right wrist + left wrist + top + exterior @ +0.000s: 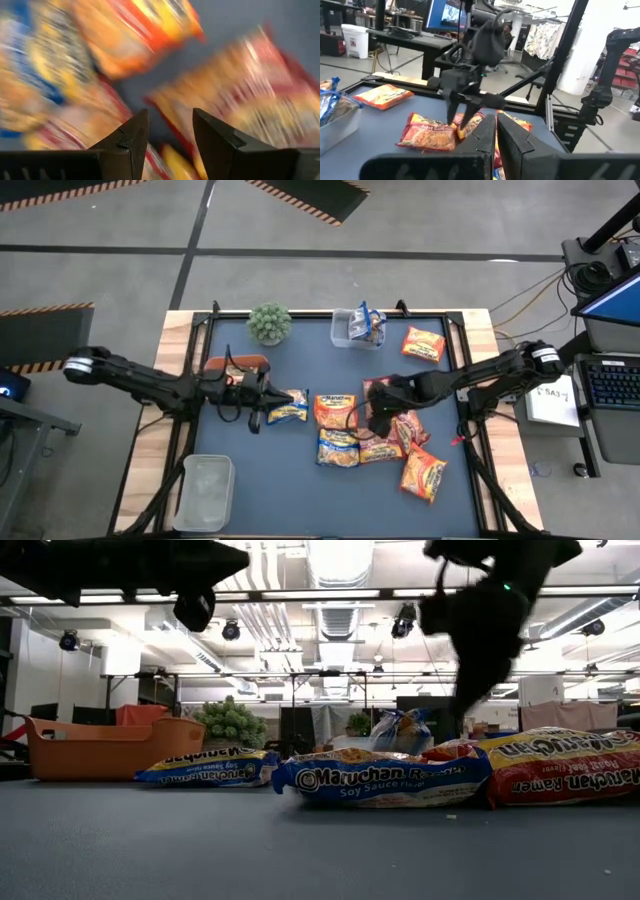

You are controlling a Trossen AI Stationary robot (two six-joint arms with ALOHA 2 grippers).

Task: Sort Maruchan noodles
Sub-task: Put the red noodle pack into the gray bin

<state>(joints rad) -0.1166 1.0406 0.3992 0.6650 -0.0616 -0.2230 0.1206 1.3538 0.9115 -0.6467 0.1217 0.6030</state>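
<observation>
Dark blue matte table [300, 480] with wood side rails, grey taped floor around it, office room with ceiling lights behind.

Maruchan noodles [337, 411]: flat crinkly plastic packets, glossy and puffed at the seams. The main heap lies at the middle-right of the table, several overlapping. It holds 1 blue-and-yellow packet, with orange and dark red ones touching or on top of it. 1 blue packet [288, 406] lies apart, just left of the heap. 1 orange packet [423, 343] sits well apart toward the far right corner, and another orange packet [424, 476] lies at the near edge of the heap.

Right pincer [383, 412] hangs over the right side of the heap. Its fingers are parted with a clear gap and hold nothing, red and orange packets directly below. Step looks like the approach to pick 1 packet from the heap. Next move needs a straight drop onto a single packet edge; the film is slippery and overlapped, so 2 packets may come up together.

Left pincer [262, 409] is just beside the lone blue packet, fingers fully together, nothing between them.

Far from the heap stands a clear tub [358, 328], rigid, with a blue packet inside. A second clear tub [205, 491] sits near left, an orange tray [236, 366] far left, and a round green plant [269, 323] beside the tray.
</observation>
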